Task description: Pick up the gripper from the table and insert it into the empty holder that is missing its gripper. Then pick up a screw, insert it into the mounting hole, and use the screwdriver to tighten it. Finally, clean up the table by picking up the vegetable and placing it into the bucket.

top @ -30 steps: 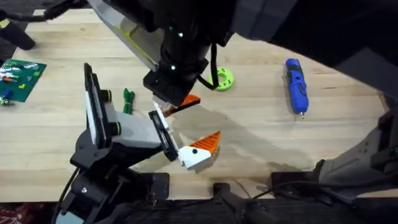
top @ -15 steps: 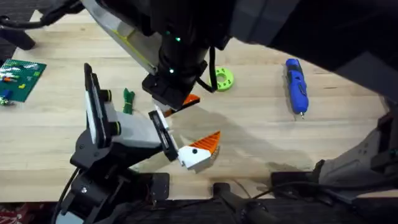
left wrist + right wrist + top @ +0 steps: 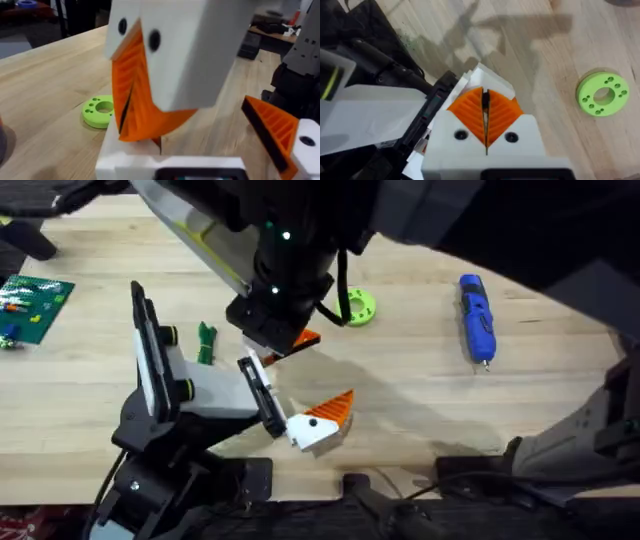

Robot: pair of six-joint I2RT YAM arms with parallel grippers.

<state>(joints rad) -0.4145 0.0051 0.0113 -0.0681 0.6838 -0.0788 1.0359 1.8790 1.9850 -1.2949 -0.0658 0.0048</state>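
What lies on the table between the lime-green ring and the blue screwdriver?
Nothing. In the overhead view, the stretch of wooden table between the lime-green ring and the blue screwdriver is bare.

holder (image 3: 262, 395) top hidden under arm, vegetable (image 3: 206, 342) too small

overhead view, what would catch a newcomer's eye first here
The big dark arm reaching over the table's middle, its gripper with orange pads poised at the black stand near the holder. Just in front is a white finger of the left gripper with an orange ribbed pad, beside the holder's near end. Farther right, the blue screwdriver lies alone on the bare wood, and a lime-green ring sits near the middle.
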